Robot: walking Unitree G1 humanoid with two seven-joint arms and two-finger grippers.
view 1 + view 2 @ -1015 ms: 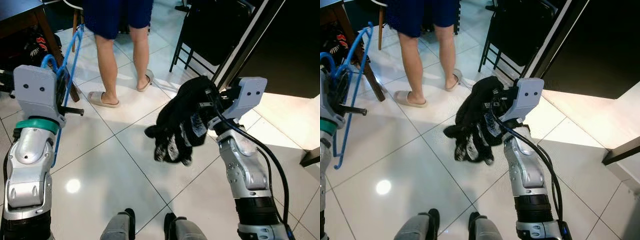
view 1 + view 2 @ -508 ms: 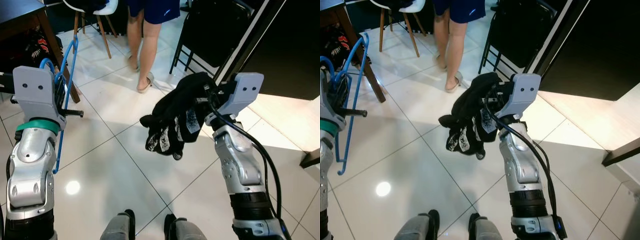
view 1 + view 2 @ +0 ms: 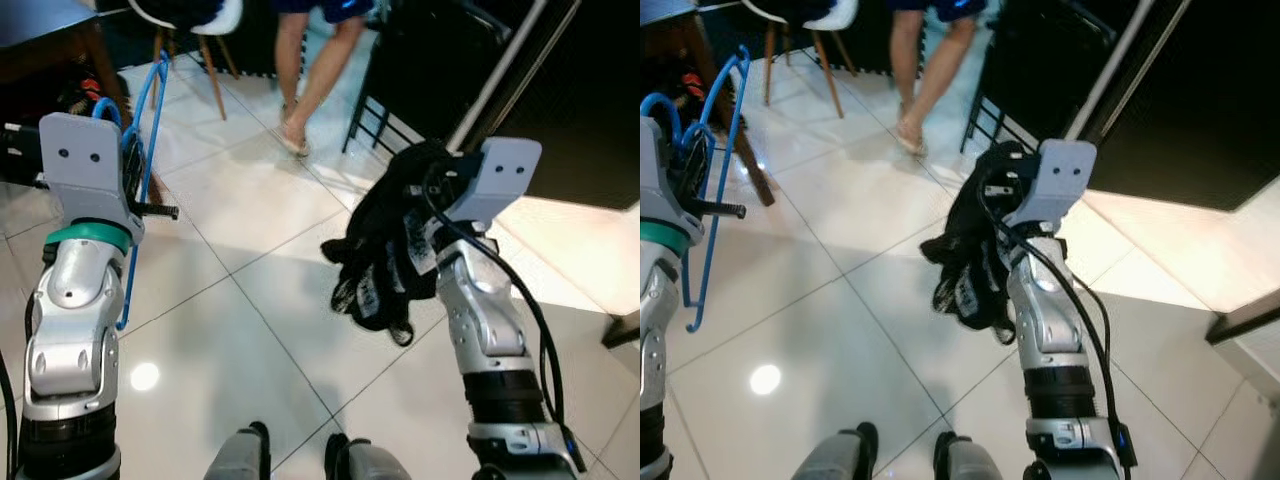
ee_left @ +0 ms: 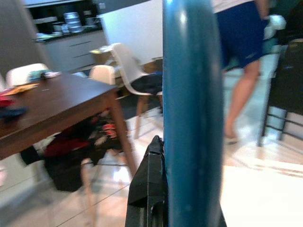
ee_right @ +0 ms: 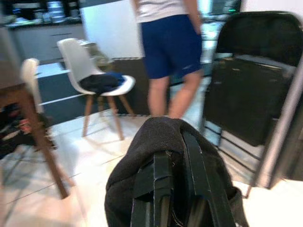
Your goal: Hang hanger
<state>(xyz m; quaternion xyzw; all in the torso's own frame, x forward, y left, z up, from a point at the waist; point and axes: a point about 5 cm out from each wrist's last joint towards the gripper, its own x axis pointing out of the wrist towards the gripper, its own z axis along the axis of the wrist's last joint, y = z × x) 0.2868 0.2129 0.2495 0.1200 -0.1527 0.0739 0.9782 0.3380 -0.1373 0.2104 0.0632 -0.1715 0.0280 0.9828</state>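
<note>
Two arms are raised over a white tiled floor [image 3: 250,340]. The left end effector [image 3: 128,180] is pinched on one blue hanger [image 3: 143,120], which hangs beside the left wrist with its long bar running down toward the floor; in the left wrist view the blue bar [image 4: 191,109] stands close against one black finger [image 4: 149,189]. The right end effector [image 5: 173,198] is clamped on one black garment [image 3: 385,250] with white print, which droops from it above the floor; its two black fingers [image 5: 156,189] are buried in the cloth. One person [image 5: 170,52] in blue shorts is walking ahead. One dark wooden table [image 4: 52,101] stands on the left, two white chairs [image 5: 87,71] are behind it, and one black folding chair [image 5: 251,75] stands on the right.
</note>
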